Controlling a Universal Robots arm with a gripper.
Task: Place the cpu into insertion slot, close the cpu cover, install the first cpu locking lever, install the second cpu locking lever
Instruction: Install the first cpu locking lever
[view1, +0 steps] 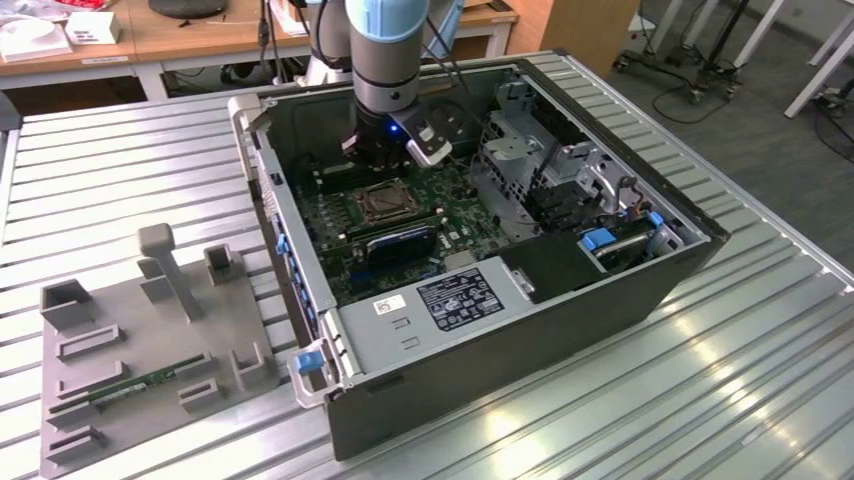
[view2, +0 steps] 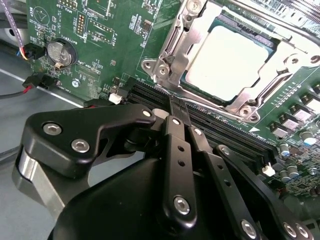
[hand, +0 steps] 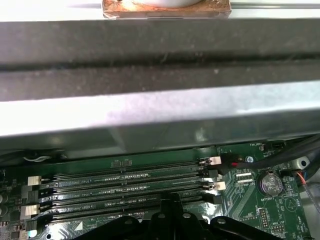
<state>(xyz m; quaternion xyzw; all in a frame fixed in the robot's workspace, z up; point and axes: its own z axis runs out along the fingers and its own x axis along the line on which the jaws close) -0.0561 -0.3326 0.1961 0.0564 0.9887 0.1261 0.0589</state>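
Hand over memory slots (cpu seated nr. drive cage)

Pale satin metal on the cpu, smooth and faintly glossy, framed by the cpu cover in bright silvery stamped metal. Green glossy circuit board at nine o'clock of it, with a shiny coin cell. Matt black plastic memory slots. The gripper: smooth black semi-gloss links with shiny steel screws. Brushed ribbed metal table; matt grey plastic fixture tray.
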